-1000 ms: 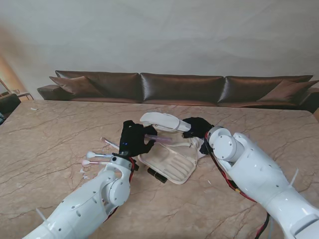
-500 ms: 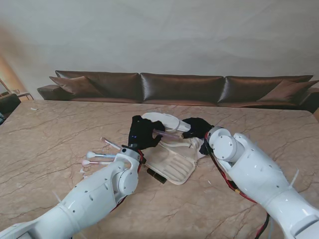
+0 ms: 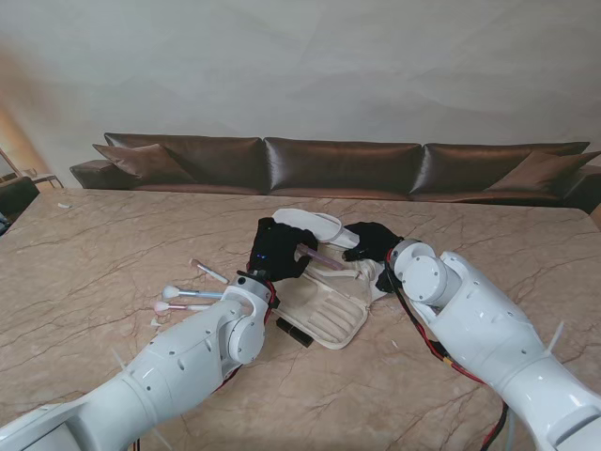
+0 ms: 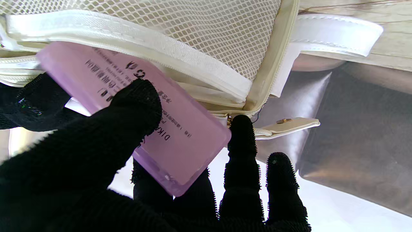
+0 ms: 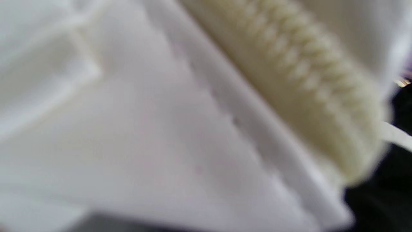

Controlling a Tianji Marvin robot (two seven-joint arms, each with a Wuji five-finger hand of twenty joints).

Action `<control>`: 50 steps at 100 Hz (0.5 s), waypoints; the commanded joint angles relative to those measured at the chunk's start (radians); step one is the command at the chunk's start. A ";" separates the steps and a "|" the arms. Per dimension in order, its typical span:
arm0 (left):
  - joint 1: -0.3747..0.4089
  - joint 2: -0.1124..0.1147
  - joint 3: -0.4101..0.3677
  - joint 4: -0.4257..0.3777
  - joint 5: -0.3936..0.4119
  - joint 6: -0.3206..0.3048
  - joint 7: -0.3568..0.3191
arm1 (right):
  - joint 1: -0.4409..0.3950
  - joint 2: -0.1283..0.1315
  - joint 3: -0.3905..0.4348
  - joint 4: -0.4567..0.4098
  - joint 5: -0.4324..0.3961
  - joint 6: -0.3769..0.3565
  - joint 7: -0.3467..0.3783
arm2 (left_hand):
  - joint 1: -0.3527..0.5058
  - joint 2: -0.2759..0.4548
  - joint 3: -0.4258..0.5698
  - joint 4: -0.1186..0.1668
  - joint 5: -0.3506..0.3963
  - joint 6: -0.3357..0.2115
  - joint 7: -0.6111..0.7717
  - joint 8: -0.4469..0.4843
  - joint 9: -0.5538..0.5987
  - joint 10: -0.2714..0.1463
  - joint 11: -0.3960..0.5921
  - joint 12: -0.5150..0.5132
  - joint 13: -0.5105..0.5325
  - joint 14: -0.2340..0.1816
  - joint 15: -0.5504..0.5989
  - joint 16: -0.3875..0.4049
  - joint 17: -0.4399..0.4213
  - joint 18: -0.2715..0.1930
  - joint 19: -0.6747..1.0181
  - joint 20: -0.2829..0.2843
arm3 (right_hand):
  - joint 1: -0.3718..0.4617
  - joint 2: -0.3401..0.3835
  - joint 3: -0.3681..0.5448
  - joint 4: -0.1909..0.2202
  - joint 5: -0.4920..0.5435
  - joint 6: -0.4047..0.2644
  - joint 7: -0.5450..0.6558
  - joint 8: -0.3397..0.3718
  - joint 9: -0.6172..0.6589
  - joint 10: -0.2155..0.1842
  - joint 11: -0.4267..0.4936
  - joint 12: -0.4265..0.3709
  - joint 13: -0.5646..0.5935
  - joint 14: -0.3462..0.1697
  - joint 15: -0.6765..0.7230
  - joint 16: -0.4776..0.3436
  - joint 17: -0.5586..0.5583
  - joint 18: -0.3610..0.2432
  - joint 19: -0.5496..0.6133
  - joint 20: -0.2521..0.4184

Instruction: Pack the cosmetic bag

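Observation:
The cream cosmetics bag (image 3: pixel 324 305) lies open in the middle of the table, its lid (image 3: pixel 310 225) raised on the far side. My left hand (image 3: pixel 277 252) is half closed on a flat purple case (image 3: pixel 321 256) and holds it over the bag's mouth. In the left wrist view the purple case (image 4: pixel 180 135) is pinched between thumb (image 4: pixel 128 109) and fingers, its far end against the lid's mesh pocket (image 4: pixel 199 29). My right hand (image 3: pixel 371 241) grips the bag's far right edge. The right wrist view is a blur of white fabric and zipper (image 5: pixel 289 80).
A pink and a blue makeup brush (image 3: pixel 183 297) lie on the marble to the left of the bag, another brush (image 3: pixel 208 272) a little farther off. A dark tube (image 3: pixel 294 332) rests at the bag's near edge. A brown sofa (image 3: pixel 338 164) runs behind the table.
My left hand has carried the purple case to the right and away from me, farther over the bag's opening. The right hand has stayed on the bag.

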 commanded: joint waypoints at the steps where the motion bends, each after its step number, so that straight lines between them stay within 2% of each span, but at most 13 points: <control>1: 0.000 -0.011 0.001 -0.005 -0.003 -0.007 -0.003 | -0.009 -0.008 -0.006 -0.006 0.003 -0.012 0.004 | -0.014 0.015 0.035 0.051 -0.019 0.016 -0.011 0.027 -0.073 0.016 0.016 -0.068 -0.034 -0.023 -0.025 -0.019 -0.020 -0.008 0.017 0.007 | 0.079 0.046 0.091 0.000 0.067 -0.152 0.082 0.025 0.048 -0.026 0.012 0.019 0.091 -0.023 0.095 0.026 0.022 0.003 0.055 0.012; 7: -0.002 -0.011 0.004 -0.004 0.000 -0.009 -0.001 | -0.009 -0.009 -0.006 -0.005 0.004 -0.013 0.003 | -0.035 0.014 0.044 0.046 -0.038 0.030 -0.033 0.030 -0.098 0.018 0.031 -0.133 -0.042 -0.022 -0.028 -0.021 -0.019 -0.007 0.016 0.006 | 0.076 0.041 0.094 -0.001 0.066 -0.151 0.083 0.024 0.048 -0.026 0.013 0.019 0.092 -0.024 0.096 0.026 0.022 0.002 0.056 0.012; 29: 0.002 -0.008 0.001 -0.010 0.004 -0.022 0.002 | -0.010 -0.009 -0.004 -0.003 0.004 -0.013 0.000 | -0.110 0.000 0.081 0.038 -0.064 0.077 -0.106 0.047 -0.165 0.044 -0.001 -0.176 -0.072 -0.022 -0.045 -0.031 -0.019 -0.006 -0.002 -0.004 | 0.069 0.035 0.099 -0.002 0.063 -0.152 0.086 0.019 0.048 -0.026 0.013 0.018 0.092 -0.023 0.096 0.025 0.022 0.002 0.056 0.012; 50: 0.047 0.028 -0.058 -0.087 0.021 -0.008 -0.024 | -0.016 -0.008 0.001 -0.007 0.002 -0.004 0.003 | -0.143 0.040 0.096 0.053 -0.088 0.105 -0.154 0.058 -0.204 0.056 -0.010 -0.194 -0.077 -0.023 -0.056 -0.044 -0.011 0.002 -0.003 -0.003 | 0.072 0.040 0.097 -0.003 0.068 -0.154 0.092 0.017 0.050 -0.027 0.014 0.018 0.093 -0.023 0.097 0.025 0.023 0.003 0.057 0.012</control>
